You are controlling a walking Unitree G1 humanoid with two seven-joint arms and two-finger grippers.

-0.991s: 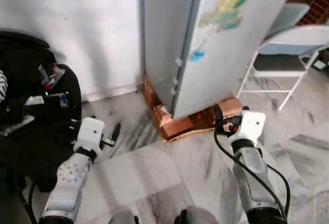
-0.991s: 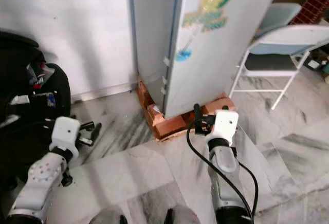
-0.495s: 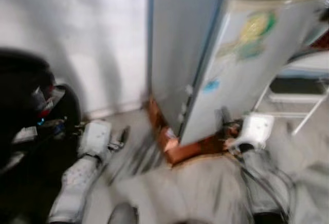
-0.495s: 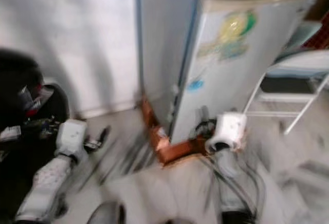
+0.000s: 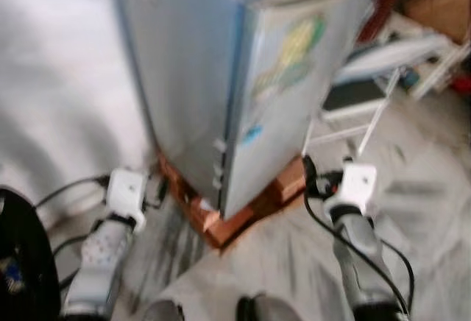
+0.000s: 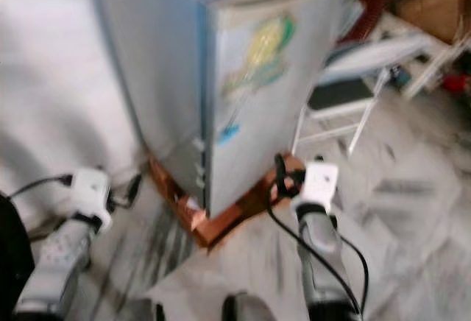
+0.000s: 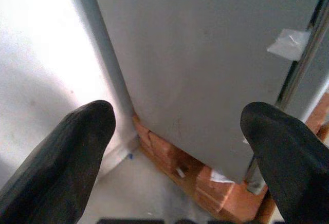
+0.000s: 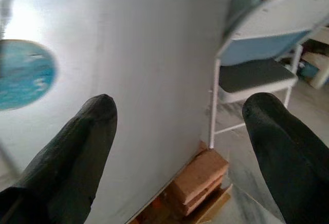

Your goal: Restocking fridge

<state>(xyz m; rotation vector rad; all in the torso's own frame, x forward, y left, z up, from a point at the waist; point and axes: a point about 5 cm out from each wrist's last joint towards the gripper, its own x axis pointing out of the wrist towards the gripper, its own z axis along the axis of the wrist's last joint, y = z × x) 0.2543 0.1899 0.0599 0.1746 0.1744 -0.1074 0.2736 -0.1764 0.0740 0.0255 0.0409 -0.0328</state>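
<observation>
Left pincer [image 7: 175, 147] and right pincer [image 8: 180, 142] both spread wide, empty, facing the fridge [image 5: 221, 78].

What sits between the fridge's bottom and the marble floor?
Orange bricks prop the grey fridge off the marble floor, shown in both eye views and both wrist views.

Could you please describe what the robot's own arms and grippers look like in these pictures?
Both arms are silver and segmented, each ending in a white boxy wrist block. The left arm has a dotted silver forearm with black cables beside it; the right arm carries a looping black cable. The left gripper and right gripper each have two long, rounded, matte black fingers.
</observation>
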